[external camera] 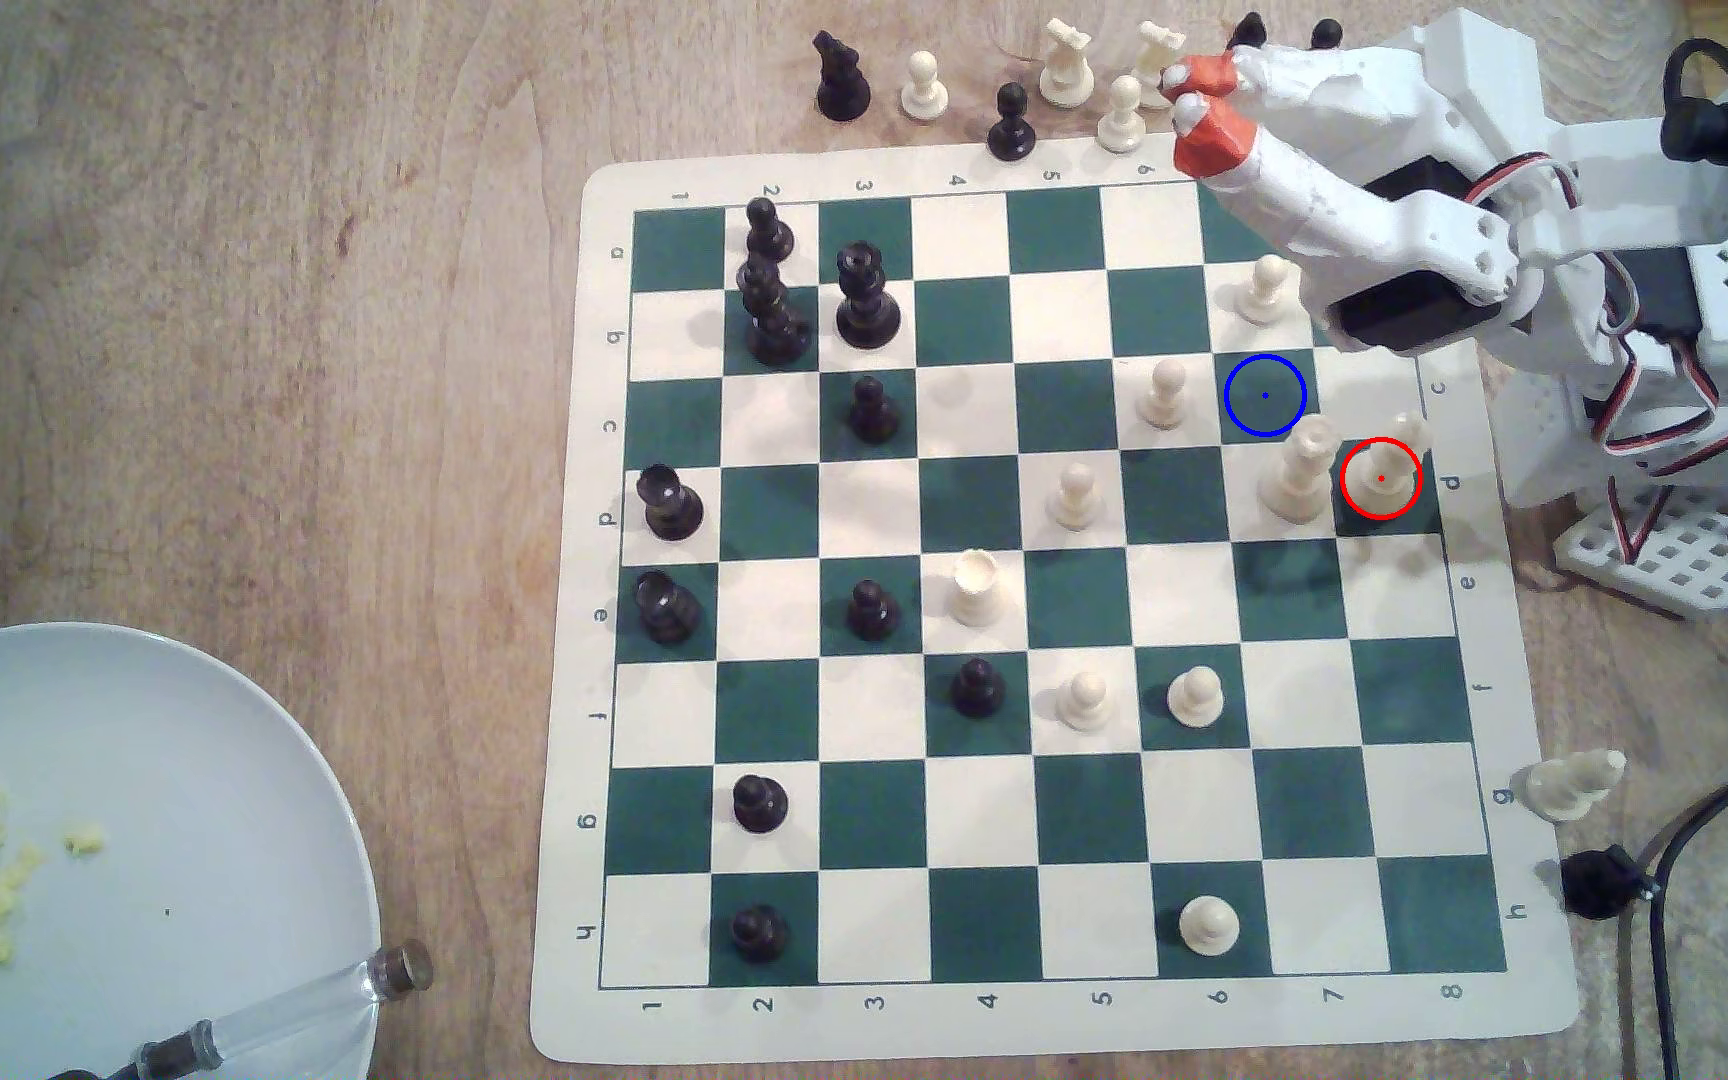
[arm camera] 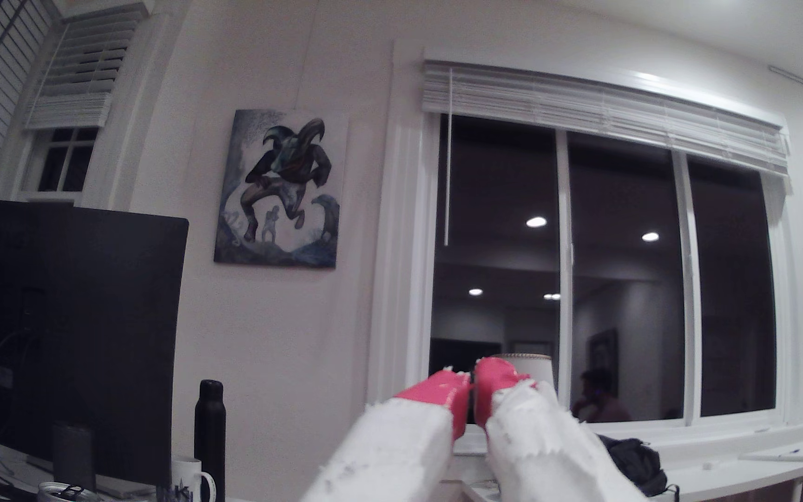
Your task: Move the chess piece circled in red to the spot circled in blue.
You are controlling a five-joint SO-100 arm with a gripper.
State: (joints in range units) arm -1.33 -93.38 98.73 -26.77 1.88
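The chess piece circled in red (external camera: 1392, 469) is a tall cream piece standing on a green square at the board's right edge in the exterior view, close to the arm's base. The spot circled in blue (external camera: 1265, 395) is a bare green square one column left and one row farther back. My gripper (external camera: 1184, 93) is raised above the board's far right corner, well away from both, its orange fingertips (external camera: 1215, 140) together. In the wrist view the gripper (arm camera: 473, 379) points out at the room with nothing between its pink tips.
A cream piece with a flared crown (external camera: 1296, 473) stands just left of the ringed piece. Cream pawns (external camera: 1164, 393) (external camera: 1265, 291) flank the blue ring. Captured pieces (external camera: 1065, 62) line the far edge. A fallen cream piece (external camera: 1566, 784) and cables lie at right; a plate (external camera: 164, 748) sits at lower left.
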